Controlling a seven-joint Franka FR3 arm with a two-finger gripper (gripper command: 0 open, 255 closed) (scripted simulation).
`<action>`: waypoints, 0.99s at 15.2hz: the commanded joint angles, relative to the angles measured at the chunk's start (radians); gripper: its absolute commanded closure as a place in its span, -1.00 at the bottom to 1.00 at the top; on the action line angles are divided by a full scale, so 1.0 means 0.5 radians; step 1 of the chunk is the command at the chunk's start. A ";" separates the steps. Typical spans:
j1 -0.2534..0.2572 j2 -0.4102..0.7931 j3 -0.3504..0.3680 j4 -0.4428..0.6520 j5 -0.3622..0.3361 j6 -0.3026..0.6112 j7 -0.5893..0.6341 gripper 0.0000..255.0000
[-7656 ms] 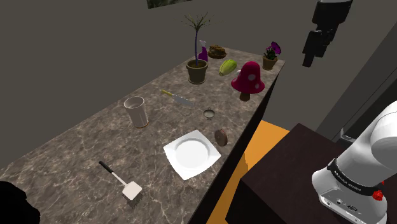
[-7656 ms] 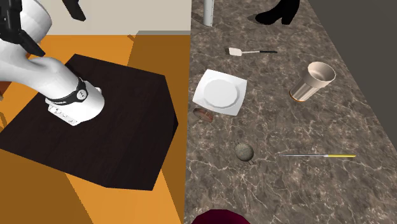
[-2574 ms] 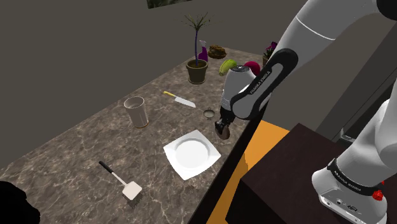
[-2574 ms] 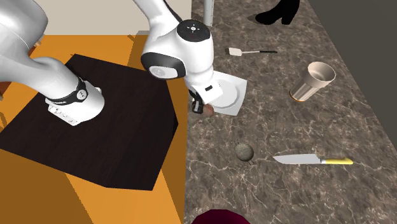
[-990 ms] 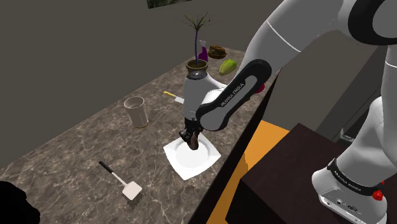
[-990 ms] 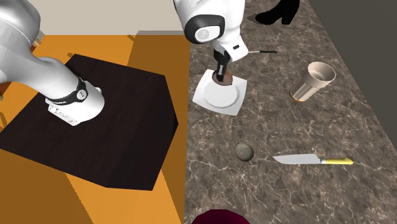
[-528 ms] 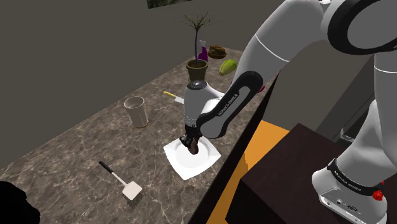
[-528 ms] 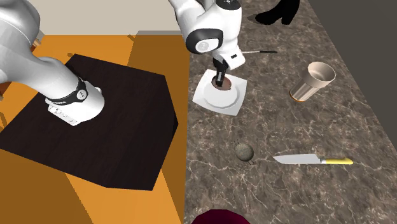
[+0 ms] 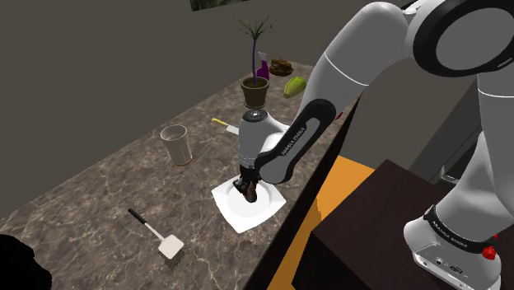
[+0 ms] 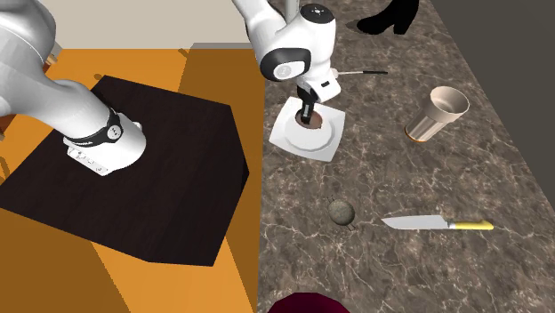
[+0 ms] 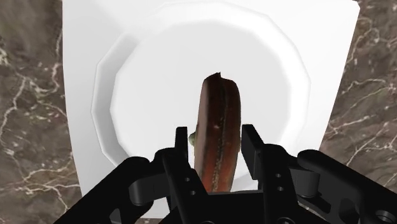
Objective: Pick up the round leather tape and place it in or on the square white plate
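the black gripper (image 11: pixel 217 137) clasps the brown round tape (image 11: pixel 218 108) on its edge above the middle of the square white plate (image 9: pixel 235 216), just below the shoulder view's centre, and if released upright like this, the tape may roll off the plate.

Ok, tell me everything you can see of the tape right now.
The tape is a round, flat, reddish-brown disc with a leathery look and a seam running round its rim. It stands on edge, clasped on its flat faces by the gripper, over the round well of the plate. A small greenish bit shows on one face, by a finger. I cannot tell whether its lower edge touches the plate.
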 commanded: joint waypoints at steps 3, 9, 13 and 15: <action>0.000 0.000 0.000 0.001 0.000 0.000 0.000 -1.00; -0.008 -0.067 0.009 -0.025 0.007 -0.042 -0.005 -1.00; -0.030 -0.249 0.034 -0.080 0.032 -0.168 -0.023 -1.00; -0.030 -0.249 0.033 -0.080 0.032 -0.168 -0.023 -1.00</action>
